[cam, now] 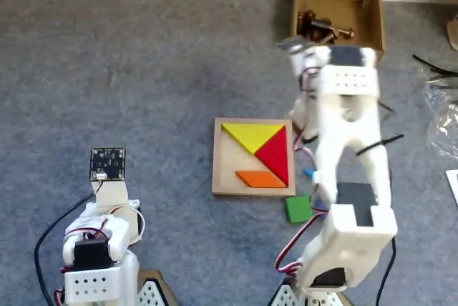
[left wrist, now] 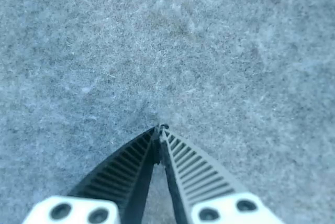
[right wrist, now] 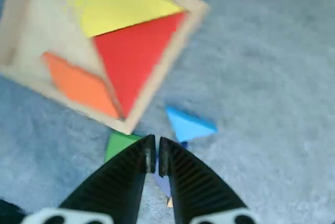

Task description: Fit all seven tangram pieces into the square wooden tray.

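Observation:
The square wooden tray lies mid-table and holds a yellow triangle, a red triangle and an orange parallelogram. A green square and a small blue triangle lie on the felt by the tray's near right corner. In the right wrist view my right gripper hangs shut with nothing in it, just off the tray corner, between the green square and the blue triangle. A purple piece peeks out beneath its fingers. My left gripper is shut over bare felt.
A cardboard box with metal parts stands at the back right. Cables and a plastic bag lie at the right edge. The left arm sits folded at the near left, with open grey felt around it.

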Available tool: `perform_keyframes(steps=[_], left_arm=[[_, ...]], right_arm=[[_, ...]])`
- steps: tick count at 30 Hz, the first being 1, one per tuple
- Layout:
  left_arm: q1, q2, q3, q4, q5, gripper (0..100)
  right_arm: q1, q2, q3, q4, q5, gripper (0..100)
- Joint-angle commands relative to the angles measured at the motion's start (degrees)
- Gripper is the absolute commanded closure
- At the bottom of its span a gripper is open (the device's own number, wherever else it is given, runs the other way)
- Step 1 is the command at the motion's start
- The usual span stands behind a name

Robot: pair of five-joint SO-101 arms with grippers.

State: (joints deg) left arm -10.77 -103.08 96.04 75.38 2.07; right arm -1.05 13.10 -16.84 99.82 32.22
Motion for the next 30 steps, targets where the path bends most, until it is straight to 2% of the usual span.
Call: perform_keyframes(steps=[1, 3, 8, 17, 22, 30], left_arm=[[-0.48, 0.40, 1.19, 0.44, 0.09, 100], [-0.48, 0.40, 1.19, 0.44, 0.09, 100], [-0.48, 0.40, 1.19, 0.44, 0.09, 100], [-0.48, 0.40, 1.19, 0.44, 0.09, 100], [-0.48, 0.40, 1.19, 0.44, 0.09, 100], [-0.48, 0.40, 1.19, 0.44, 0.09, 100]], right_arm=[[4.35, -2.33, -4.00, 1.10, -1.58, 99.5], [4.88, -3.03, -4.09, 1.19, -2.64, 99.5], [2.86, -11.30, -3.74, 1.10, -12.40, 99.5], [2.42, -27.82, 1.63, 1.10, -13.54, 99.5], [2.07, -37.05, 13.67, 0.31, -13.54, 99.5], [1.27, -50.86, 36.09, -8.75, -13.36, 99.5]])
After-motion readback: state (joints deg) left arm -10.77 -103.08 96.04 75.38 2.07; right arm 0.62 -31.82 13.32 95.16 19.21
